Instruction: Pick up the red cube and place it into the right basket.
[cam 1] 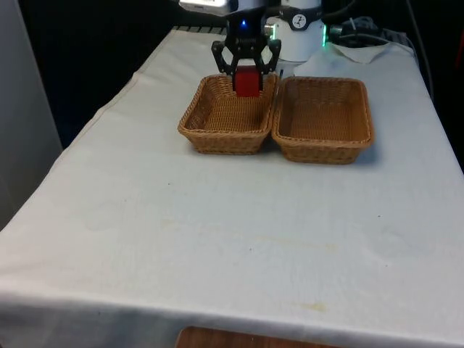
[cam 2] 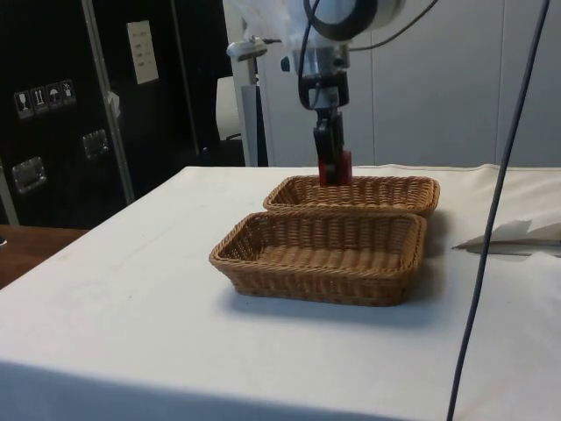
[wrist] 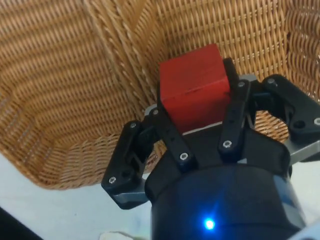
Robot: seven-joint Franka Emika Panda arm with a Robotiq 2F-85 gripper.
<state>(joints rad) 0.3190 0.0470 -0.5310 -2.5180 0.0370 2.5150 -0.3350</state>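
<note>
White cloth covered the bench (cam 1: 217,239). Two baskets sat touching. Jaws (cam 1: 246,78) held the cube (cam 1: 247,81) tight, above the basket (cam 1: 228,116) on the front view's left, likely for dropping.

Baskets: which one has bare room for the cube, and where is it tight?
Both baskets are bare inside. The gripper holds the red cube above the basket on the front view's left, near the shared rims. The basket on the front view's right lies wholly open.
</note>
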